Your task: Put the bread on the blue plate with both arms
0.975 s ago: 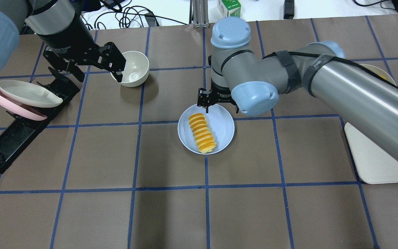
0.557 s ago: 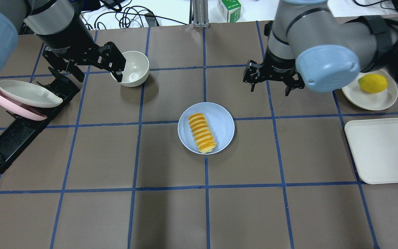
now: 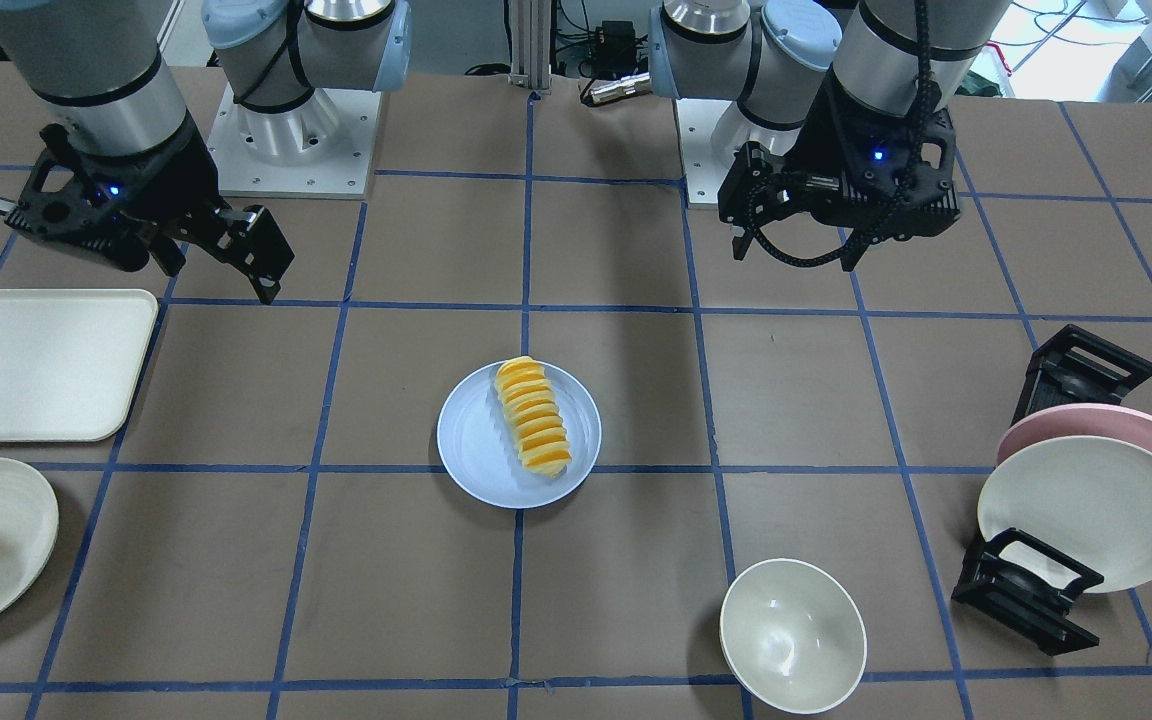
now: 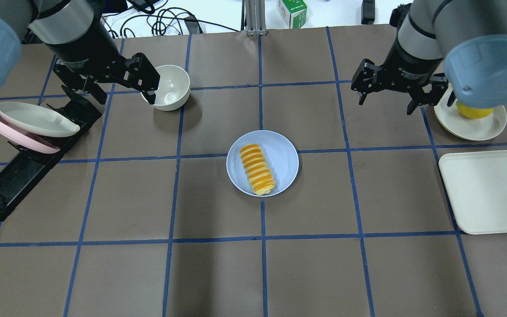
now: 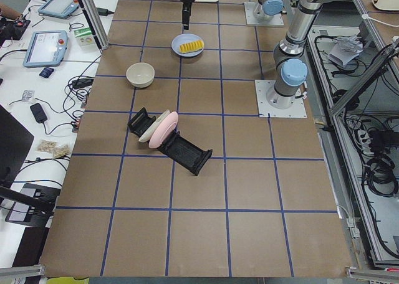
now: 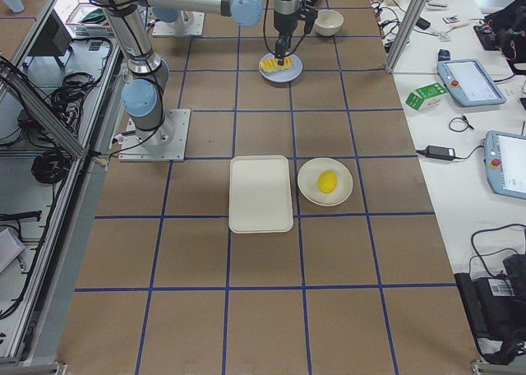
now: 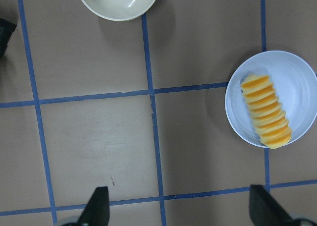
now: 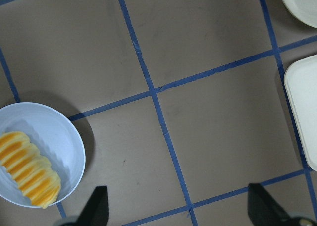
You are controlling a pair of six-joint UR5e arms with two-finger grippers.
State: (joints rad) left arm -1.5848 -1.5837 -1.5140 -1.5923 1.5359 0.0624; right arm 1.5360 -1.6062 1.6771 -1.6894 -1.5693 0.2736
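Note:
The bread (image 4: pixel 258 169) lies lengthwise on the blue plate (image 4: pixel 283 152) at the table's middle, free of both grippers. It also shows in the front view (image 3: pixel 532 418) on the plate (image 3: pixel 481 450), in the left wrist view (image 7: pixel 266 112) and in the right wrist view (image 8: pixel 27 169). My left gripper (image 4: pixel 112 94) is open and empty, hovering at the far left beside a bowl. My right gripper (image 4: pixel 385 107) is open and empty, hovering at the far right, well away from the plate.
A cream bowl (image 4: pixel 172 88) stands just right of my left gripper. A black dish rack (image 4: pixel 11 176) holds a pink plate and a cream plate at the left. A cream tray (image 4: pixel 486 189) and a cream plate (image 4: pixel 478 127) with a lemon sit at the right.
My right arm has drawn back from just behind the blue plate to the far right. The bread stays on the plate. My left arm has not moved.

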